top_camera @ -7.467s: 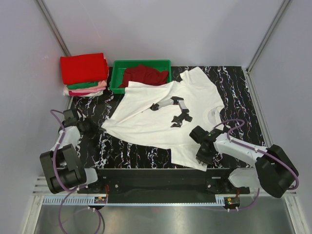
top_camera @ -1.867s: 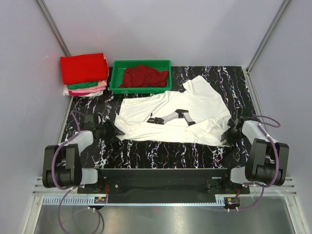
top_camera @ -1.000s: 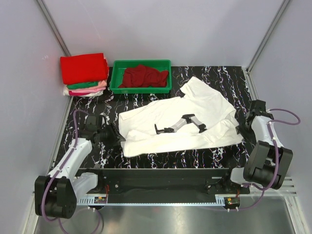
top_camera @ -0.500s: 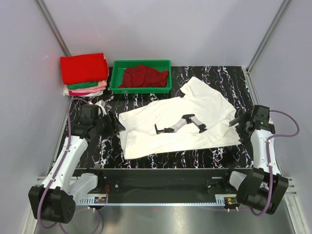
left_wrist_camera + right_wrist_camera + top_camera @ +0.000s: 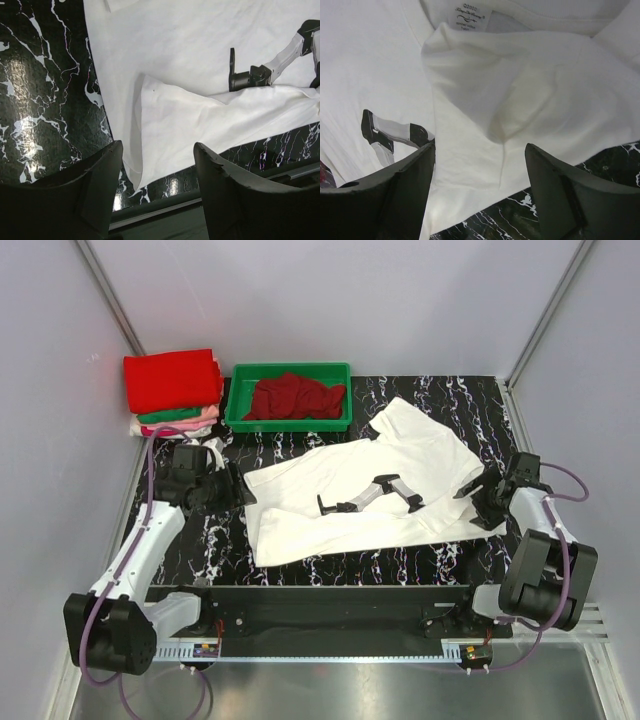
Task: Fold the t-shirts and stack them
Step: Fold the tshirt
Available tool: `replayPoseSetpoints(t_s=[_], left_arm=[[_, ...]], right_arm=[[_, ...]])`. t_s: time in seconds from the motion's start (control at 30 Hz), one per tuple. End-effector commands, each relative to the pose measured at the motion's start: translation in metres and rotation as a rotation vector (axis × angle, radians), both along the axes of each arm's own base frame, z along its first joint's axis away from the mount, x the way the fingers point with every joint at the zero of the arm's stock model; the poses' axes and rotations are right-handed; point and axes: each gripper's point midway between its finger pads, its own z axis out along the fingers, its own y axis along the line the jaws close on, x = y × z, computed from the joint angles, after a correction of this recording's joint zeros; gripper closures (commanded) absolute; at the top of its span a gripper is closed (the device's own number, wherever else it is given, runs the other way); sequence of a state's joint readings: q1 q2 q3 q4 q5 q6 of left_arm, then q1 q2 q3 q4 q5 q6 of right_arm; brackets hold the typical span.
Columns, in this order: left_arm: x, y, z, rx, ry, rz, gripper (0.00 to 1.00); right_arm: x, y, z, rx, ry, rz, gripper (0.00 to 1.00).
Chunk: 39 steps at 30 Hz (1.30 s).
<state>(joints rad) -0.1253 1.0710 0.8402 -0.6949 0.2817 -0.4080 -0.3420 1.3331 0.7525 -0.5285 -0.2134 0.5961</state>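
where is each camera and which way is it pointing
top external: above, behind the bases, looking down on the table; left arm and right arm show
left wrist: on left arm, looking down at white t-shirt's folded corner; open jaws below
right wrist: on right arm, facing the collar label; open jaws below
all share the robot-arm print

The white cloth t-shirt with a grey-black robot-arm print [image 5: 300, 490] looks soft and matt, lightly creased at its folds. The black, white-veined marble-look tabletop [image 5: 40, 100] is smooth and glossy, with bright glints. The green plastic tray [image 5: 236, 405] has a slight sheen. The folded red cloth shirt atop the stack [image 5: 172, 378] is matt. The left gripper [image 5: 157, 147] has matt black plastic fingers [image 5: 95, 185].
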Motion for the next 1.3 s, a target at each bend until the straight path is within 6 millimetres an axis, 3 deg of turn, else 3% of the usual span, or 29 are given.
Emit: replayPoseSetpoints(t_s=[0.0,0.13,0.27,0.43,0.53,0.63,0.7,0.73,0.77,0.87,1.0,1.1,1.13,1.27], left_arm=[[0.014,-0.002,0.001,0.001,-0.053,-0.025,0.37],[0.010,0.004,-0.010,0.033,-0.048,-0.016,0.37],[0.012,0.003,-0.004,0.028,-0.081,-0.026,0.37],[0.013,0.003,-0.006,0.026,-0.080,-0.029,0.37],[0.014,0.003,-0.006,0.032,-0.080,-0.031,0.37],[0.015,0.005,-0.005,0.038,-0.086,-0.024,0.37],[0.015,0.005,-0.005,0.038,-0.087,-0.024,0.37],[0.014,0.005,-0.006,0.036,-0.085,-0.024,0.37],[0.014,0.005,-0.006,0.035,-0.085,-0.025,0.37],[0.014,0.005,-0.006,0.034,-0.084,-0.024,0.37],[0.014,0.004,-0.009,0.028,-0.068,-0.022,0.37],[0.015,0.003,-0.014,0.023,-0.039,-0.020,0.37],[0.014,0.003,-0.014,0.021,-0.034,-0.013,0.37],[0.010,-0.004,-0.017,-0.031,-0.016,0.012,0.37]], right_arm=[[0.033,-0.003,0.015,-0.031,-0.094,0.042,0.21],[0.047,-0.004,0.010,-0.042,-0.091,0.051,0.23],[0.064,-0.001,0.003,-0.042,-0.081,0.063,0.23],[0.089,0.017,0.012,-0.018,-0.119,0.079,0.24],[0.113,0.035,0.023,0.014,-0.153,0.081,0.25],[0.161,0.052,0.026,0.046,-0.179,0.078,0.25],[0.181,0.056,0.022,0.056,-0.154,0.066,0.26],[0.204,0.057,0.042,0.058,-0.186,0.055,0.26],[0.203,0.059,0.019,0.072,-0.100,0.052,0.26],[0.220,0.068,0.029,0.063,-0.095,0.087,0.24],[0.215,0.073,0.057,0.048,-0.160,0.126,0.23],[0.196,0.063,0.080,-0.030,-0.202,0.139,0.22],[0.184,0.061,0.093,-0.054,-0.214,0.139,0.22],[0.143,0.059,0.103,-0.094,-0.225,0.163,0.21]])
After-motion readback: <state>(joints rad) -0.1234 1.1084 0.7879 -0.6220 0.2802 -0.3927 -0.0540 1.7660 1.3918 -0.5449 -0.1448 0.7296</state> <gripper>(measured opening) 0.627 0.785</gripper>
